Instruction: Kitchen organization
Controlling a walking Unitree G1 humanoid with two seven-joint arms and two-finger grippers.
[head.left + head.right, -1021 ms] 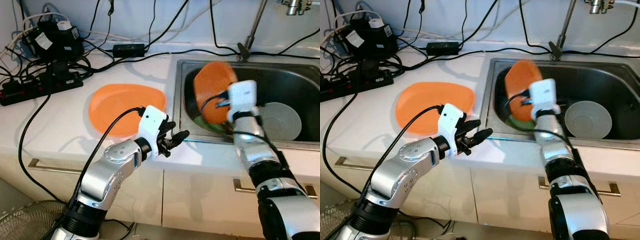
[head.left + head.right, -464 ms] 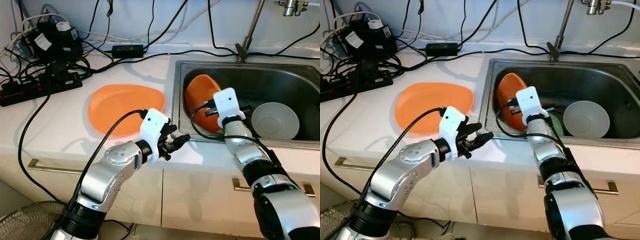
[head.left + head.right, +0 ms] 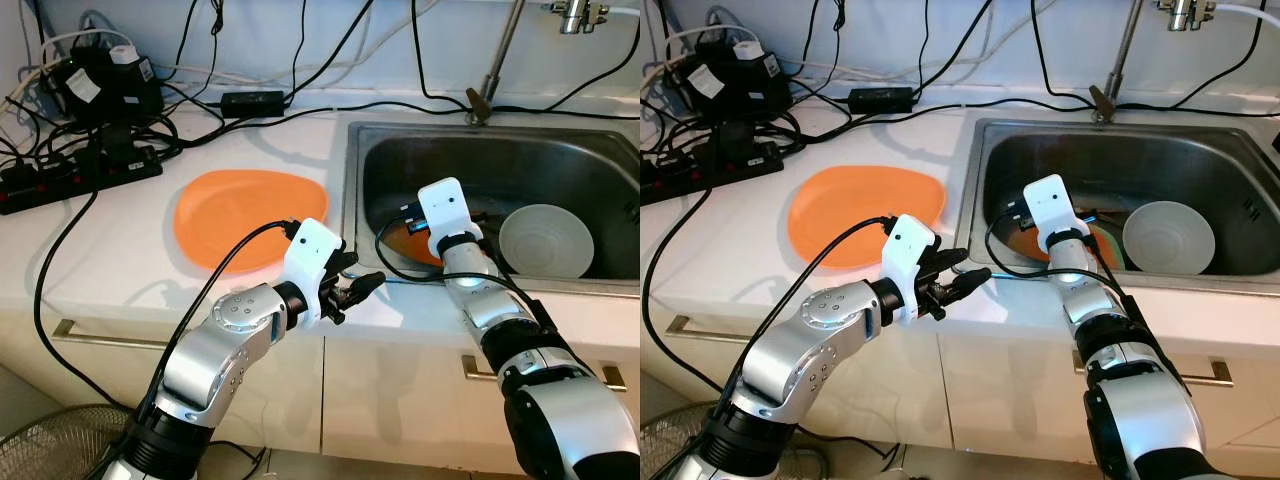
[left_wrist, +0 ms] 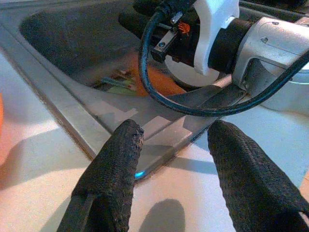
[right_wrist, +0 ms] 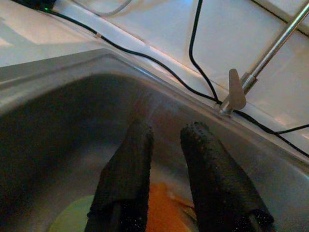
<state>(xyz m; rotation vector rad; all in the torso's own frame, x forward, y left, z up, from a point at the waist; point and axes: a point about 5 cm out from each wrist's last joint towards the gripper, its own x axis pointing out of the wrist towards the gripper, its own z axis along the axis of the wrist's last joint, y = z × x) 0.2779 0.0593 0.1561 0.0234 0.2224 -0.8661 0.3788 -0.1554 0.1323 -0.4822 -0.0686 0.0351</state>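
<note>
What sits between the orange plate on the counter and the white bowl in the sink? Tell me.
In the left eye view, between the orange plate and white bowl: the sink's rim, then the right gripper over an orange dish.

Honestly nothing here is readable. The black power adapter (image 3: 110, 75) at the far left of the tabletop (image 3: 120, 270) has a couple of white stickers on it, but any print on them is way too small and blurry to make out. Apart from a small orange emblem on the right gripper, no brand marks, numbers or signs show up anywhere else, including on the steel sink (image 3: 480, 130) at the right.
</note>
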